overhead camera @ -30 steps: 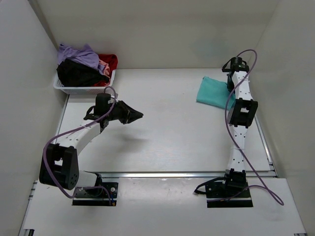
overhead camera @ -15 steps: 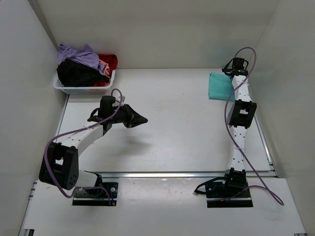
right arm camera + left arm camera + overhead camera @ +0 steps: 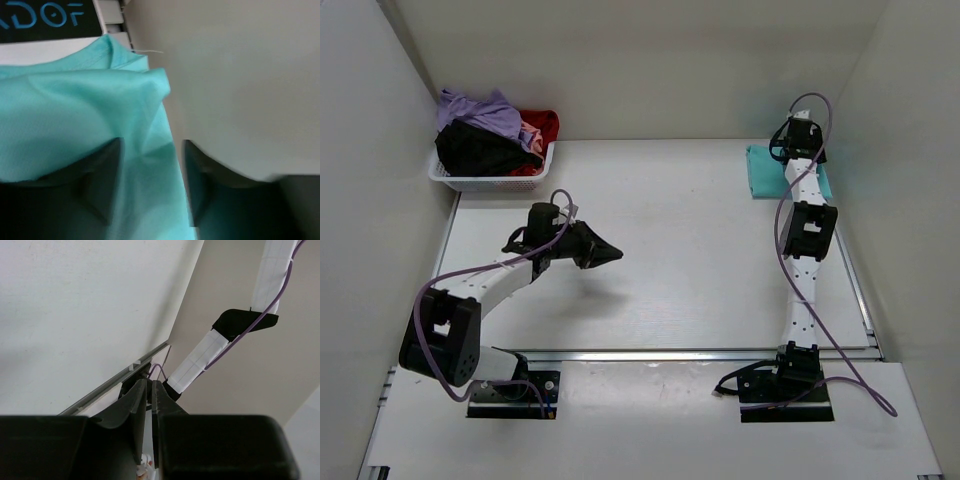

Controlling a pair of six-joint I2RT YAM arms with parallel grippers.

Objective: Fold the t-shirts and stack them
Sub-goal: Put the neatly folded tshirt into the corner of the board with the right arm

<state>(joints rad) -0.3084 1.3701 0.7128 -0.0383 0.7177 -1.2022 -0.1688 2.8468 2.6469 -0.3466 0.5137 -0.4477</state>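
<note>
Soft, creased teal t-shirt (image 3: 75, 100) lying between the parted jaws of the right gripper (image 3: 152, 146); left gripper (image 3: 149, 386) almost closed, empty.

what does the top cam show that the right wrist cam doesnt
Only the top view: the white basket holding the purple shirt, black shirt and red shirt, and the left arm hovering over the table. Only the right wrist view: its jaws standing apart, and blue lettering on black. Both: the teal t-shirt, lying between those jaws.
</note>
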